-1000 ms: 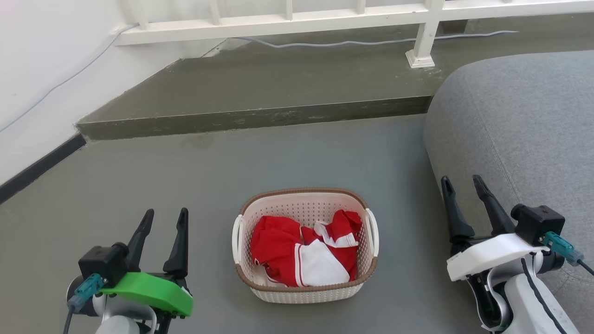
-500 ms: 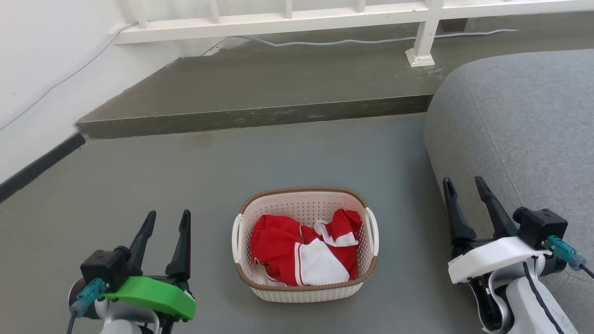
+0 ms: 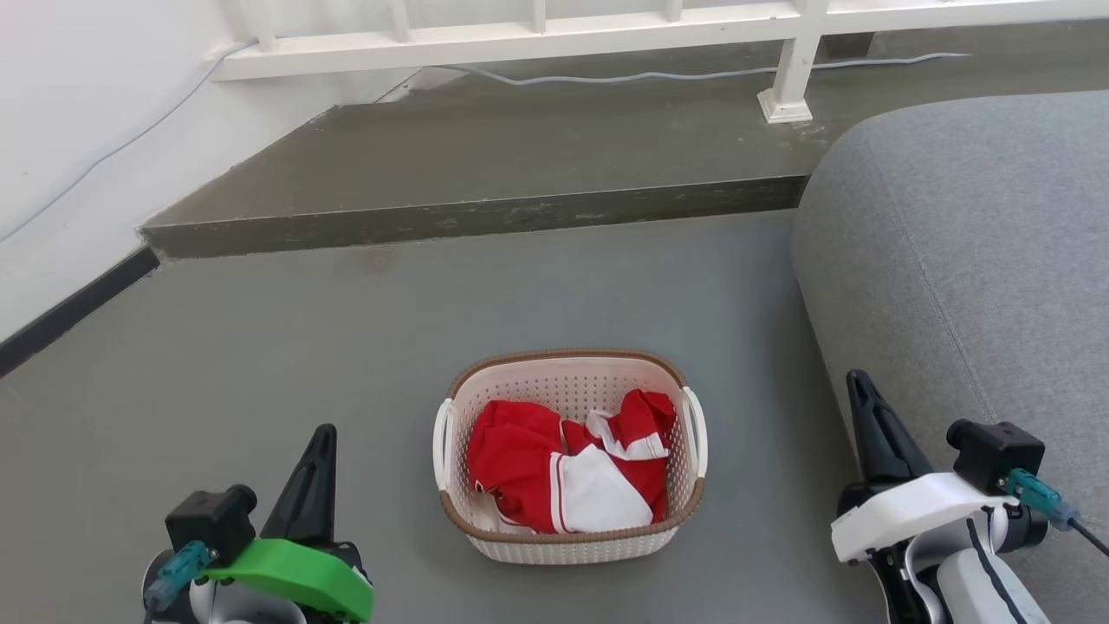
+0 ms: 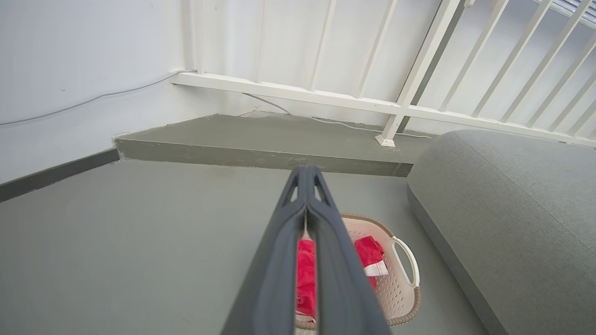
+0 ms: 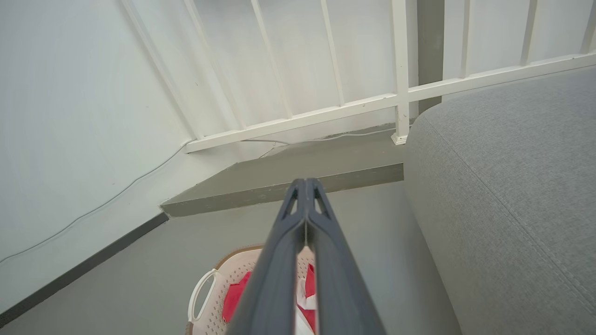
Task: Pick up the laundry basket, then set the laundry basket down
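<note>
The laundry basket [image 3: 572,548], cream-white and perforated with a brown rim and white loop handles, stands on the grey floor in the lower middle of the head view. A red and white garment [image 3: 563,472] lies crumpled inside it. My left gripper [image 3: 324,432] is to the basket's left, apart from it, fingers shut on nothing. To the basket's right, my right gripper [image 3: 858,378] is also shut and empty. In the left wrist view the shut left gripper [image 4: 306,170] partly hides the basket [image 4: 402,298]. In the right wrist view the shut right gripper [image 5: 305,181] stands over the basket [image 5: 209,302].
A large grey cushion [image 3: 970,260] fills the right side, close to my right arm. A raised concrete step [image 3: 485,217] runs behind the basket, with a white railing [image 3: 537,35] and a cable [image 3: 658,78] beyond. A white wall [image 3: 69,130] borders the left.
Both grippers have gone from open to shut and have dropped lower in the head view. The basket has not moved.
</note>
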